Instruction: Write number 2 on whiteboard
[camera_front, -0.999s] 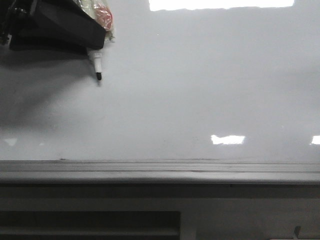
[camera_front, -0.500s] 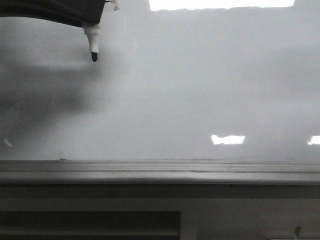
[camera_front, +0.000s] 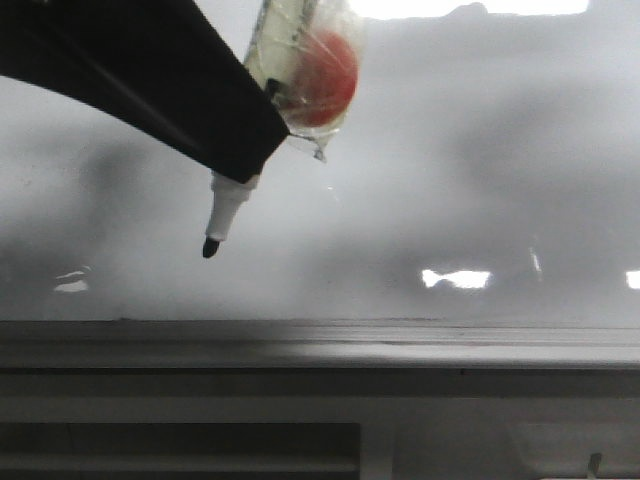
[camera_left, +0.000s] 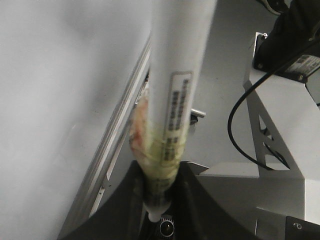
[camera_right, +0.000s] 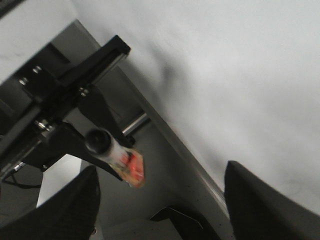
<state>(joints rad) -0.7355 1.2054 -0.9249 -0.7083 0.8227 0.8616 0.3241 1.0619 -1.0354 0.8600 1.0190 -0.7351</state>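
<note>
The whiteboard (camera_front: 450, 180) fills the front view, glossy pale grey, with its grey tray ledge (camera_front: 400, 340) along the lower edge. No number 2 shows on it. My left gripper (camera_front: 235, 165) is shut on a white marker pen (camera_front: 228, 212) with a black tip, wrapped in tape with a red patch (camera_front: 325, 75). The tip hangs well away from the board, above the ledge. The pen also shows in the left wrist view (camera_left: 177, 85) between my black fingers (camera_left: 125, 200). My right gripper (camera_right: 160, 200) is open and empty beside the board (camera_right: 225, 65).
Below the ledge is a grey frame with a dark slot (camera_front: 180, 445). In the left wrist view a white stand (camera_left: 280, 130) with a black cable (camera_left: 240, 120) stands beside the board. The right wrist view shows the left arm's black mount (camera_right: 65, 100).
My left gripper with the pen has moved down and right and now looms much larger in the front view. The pen tip sits lower, nearer the ledge. No line has appeared.
</note>
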